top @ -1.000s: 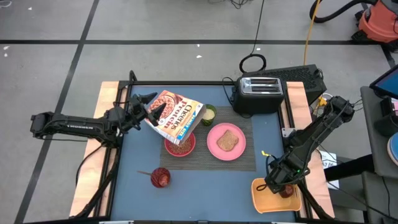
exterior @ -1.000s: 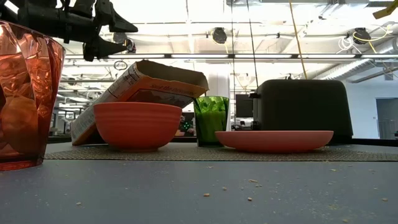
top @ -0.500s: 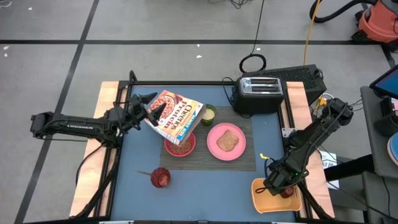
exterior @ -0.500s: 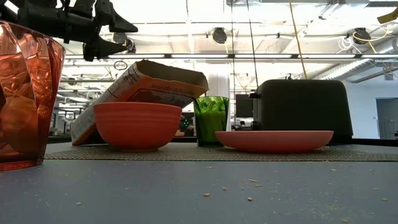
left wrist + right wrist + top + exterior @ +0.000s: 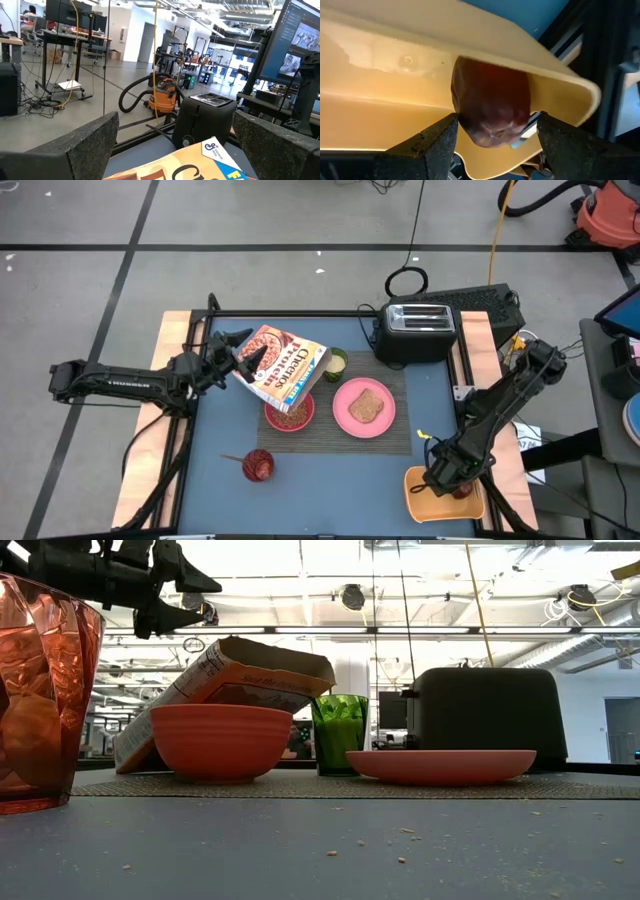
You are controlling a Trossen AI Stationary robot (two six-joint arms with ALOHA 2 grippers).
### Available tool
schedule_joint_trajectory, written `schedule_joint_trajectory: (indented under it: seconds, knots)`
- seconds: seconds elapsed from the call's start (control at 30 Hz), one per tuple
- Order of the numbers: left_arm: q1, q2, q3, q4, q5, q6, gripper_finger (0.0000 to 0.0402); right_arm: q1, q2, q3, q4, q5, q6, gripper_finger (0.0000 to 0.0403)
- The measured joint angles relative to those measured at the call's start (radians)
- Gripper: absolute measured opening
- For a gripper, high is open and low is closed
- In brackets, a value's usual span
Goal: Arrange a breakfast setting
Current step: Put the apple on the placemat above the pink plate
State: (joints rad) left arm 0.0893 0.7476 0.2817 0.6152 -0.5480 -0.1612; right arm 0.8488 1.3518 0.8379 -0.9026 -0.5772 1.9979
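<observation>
Blue table (image 5: 330, 470), round glossy apple (image 5: 492, 105)

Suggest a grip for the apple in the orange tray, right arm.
Take the small red apple across its widest part, coming straight down from above. It sits in a corner of the orange tray, close to the rim, so a side approach looks blocked. The right gripper is open with a finger on each side of the apple; closing there should likely work, though the round shape may roll.
</observation>
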Motion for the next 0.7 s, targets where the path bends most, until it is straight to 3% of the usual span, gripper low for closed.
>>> schedule_joint_trajectory:
  seconds: [0.47,0.7]
  knots:
    - [0.0,0.0,0.0,-0.004,0.0,0.0,0.0395,0.039,0.087,0.0,0.092,-0.002,0.008,0.0258]
    - [0.0,0.0,0.0,-0.006,0.0,0.0,0.0395,0.039,0.09,0.0,0.091,-0.002,0.006,0.0224]
